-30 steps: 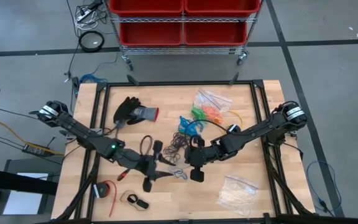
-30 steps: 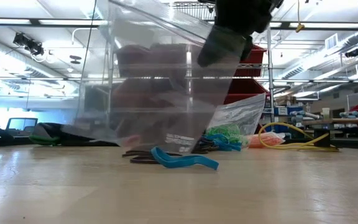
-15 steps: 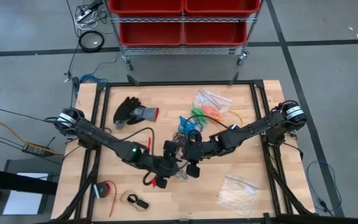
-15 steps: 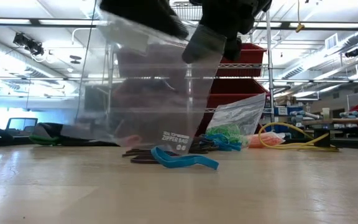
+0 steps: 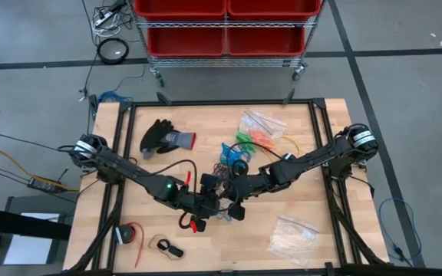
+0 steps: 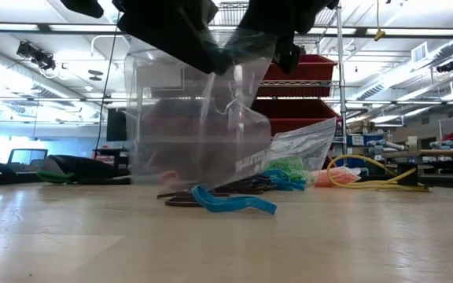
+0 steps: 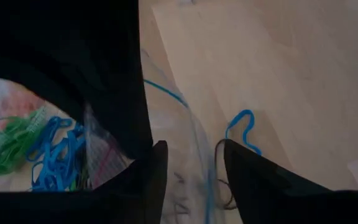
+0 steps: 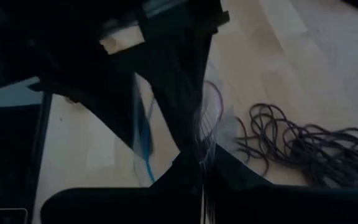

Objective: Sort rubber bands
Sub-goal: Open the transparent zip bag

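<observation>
Rubber bands (image 5: 229, 157) heaped mid-desk (image 5: 298, 245): light, floppy, tangle-prone; I'd pinch single loops. Right gripper (image 5: 236, 208) clenched on clear bag (image 6: 203, 118); left gripper (image 5: 215, 204) fingers parted around its rim.

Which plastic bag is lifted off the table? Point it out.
The clear empty bag at the table's middle, gripped at its top by the right gripper beside the left gripper. The two filled bags lie flat.

I've lowered and turned my left hand (image 5: 222, 205) over the counter's middle to the clear bag (image 6: 199, 118), whose top edge now crumples.
</observation>
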Robot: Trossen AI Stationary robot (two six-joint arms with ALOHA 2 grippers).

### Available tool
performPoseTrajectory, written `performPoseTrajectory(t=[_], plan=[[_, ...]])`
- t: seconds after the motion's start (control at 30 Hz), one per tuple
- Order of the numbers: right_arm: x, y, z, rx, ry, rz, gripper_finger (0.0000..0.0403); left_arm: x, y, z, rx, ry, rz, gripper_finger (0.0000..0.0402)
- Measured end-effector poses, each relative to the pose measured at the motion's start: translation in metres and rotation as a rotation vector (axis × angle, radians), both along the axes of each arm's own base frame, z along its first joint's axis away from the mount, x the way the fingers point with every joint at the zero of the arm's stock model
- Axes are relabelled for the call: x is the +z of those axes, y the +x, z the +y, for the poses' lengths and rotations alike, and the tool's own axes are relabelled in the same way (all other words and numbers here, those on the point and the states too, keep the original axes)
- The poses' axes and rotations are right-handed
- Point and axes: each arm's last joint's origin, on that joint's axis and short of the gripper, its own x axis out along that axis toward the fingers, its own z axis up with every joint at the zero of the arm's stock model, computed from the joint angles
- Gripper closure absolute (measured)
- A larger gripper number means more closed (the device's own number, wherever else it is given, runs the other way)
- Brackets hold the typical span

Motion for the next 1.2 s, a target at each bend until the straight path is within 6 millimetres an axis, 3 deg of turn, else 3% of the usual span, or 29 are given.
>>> performPoseTrajectory(t=[0.17,0.4,0.8,1.2], plan=[[0.003,0.000,-0.002,-0.002,0.007,-0.015,0.0403,-0.001,-0.001,0.000,0.005,0.001,0.008,0.0273],[0.001,-0.004,0.003,0.096,0.080,0.049,0.0403,0.000,-0.003,0.001,0.002,0.020,0.021,0.0388],[0.000,-0.009,0.007,0.140,0.054,0.077,0.0403,0.012,-0.001,0.000,-0.053,0.070,0.000,0.0399],[0.030,-0.015,-0.005,0.069,0.001,-0.056,0.0403,0.014,-0.001,-0.003,-0.080,0.048,0.003,0.0400]])
